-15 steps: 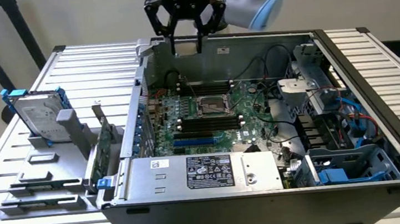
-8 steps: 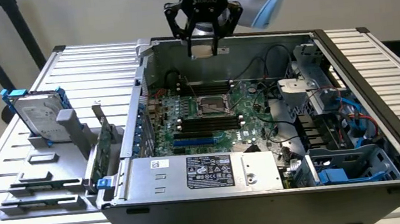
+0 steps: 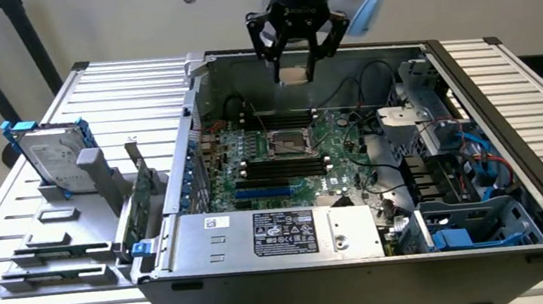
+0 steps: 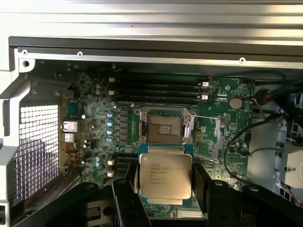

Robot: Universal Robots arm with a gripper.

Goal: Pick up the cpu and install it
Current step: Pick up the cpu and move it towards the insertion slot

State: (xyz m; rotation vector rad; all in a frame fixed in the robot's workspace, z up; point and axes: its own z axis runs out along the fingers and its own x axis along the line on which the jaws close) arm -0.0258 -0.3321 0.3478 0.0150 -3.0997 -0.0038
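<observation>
— Where's the cpu (image 3: pixel 295 74) just now?

— Up in the air, gripped by the jaws; they stand fairly wide, one black finger (image 4: pixel 127 191) on each of two opposite edges; the dull silver top with its print faces up toward the wrist.

— And over what?

— Over the far part of the open computer case (image 3: pixel 366 278), which lies on the slatted bench (image 3: pixel 532 79); the chip hangs well clear of the green motherboard (image 3: pixel 337 152).

— The socket?

— The socket (image 4: pixel 164 125) sits mid-board between two banks of black memory slots; from the wrist it appears just beyond the chip's edge; the two are apart.

— Anything else about?

— A silver box with a black label (image 3: pixel 282 234) at the case's near side; a hard drive (image 3: pixel 50 154) in blue brackets stands upright on the exterior view's left, outside the case.
</observation>
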